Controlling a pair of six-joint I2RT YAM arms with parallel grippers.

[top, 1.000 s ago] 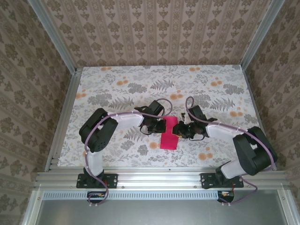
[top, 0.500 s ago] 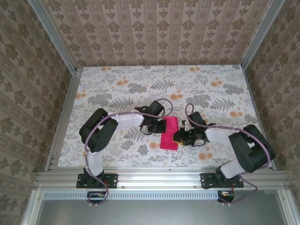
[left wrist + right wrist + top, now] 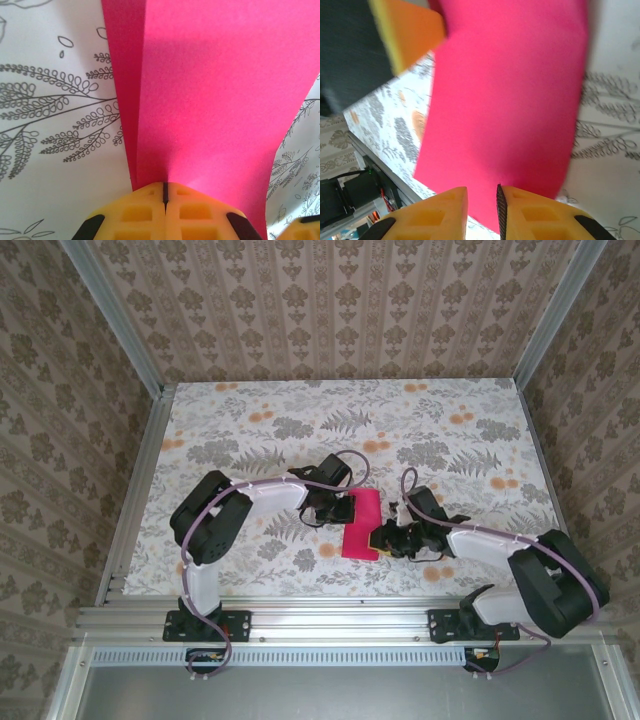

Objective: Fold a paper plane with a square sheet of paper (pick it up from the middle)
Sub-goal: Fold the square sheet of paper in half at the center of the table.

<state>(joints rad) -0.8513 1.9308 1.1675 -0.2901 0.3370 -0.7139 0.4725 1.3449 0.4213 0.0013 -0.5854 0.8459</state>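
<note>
At bench [image 3: 250, 430] centre: left pincer [image 3: 337, 508] fully closed, tips at the left edge of the folded magenta sheet of paper [image 3: 361, 525]; grip unclear. Right pincer [image 3: 383, 538], narrowly parted and holding nothing, has slid down to the sheet's near right corner, probably for the next crease.

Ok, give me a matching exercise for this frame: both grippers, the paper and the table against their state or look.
1. left gripper
2. right gripper
3. square sheet of paper
4. table

A. floral print
B. jaws slightly apart
C. magenta-red, lying between the two grippers
D. jaws shut on the paper's edge

Pairs: 1-D, 2-B, 3-C, 4-A
</note>
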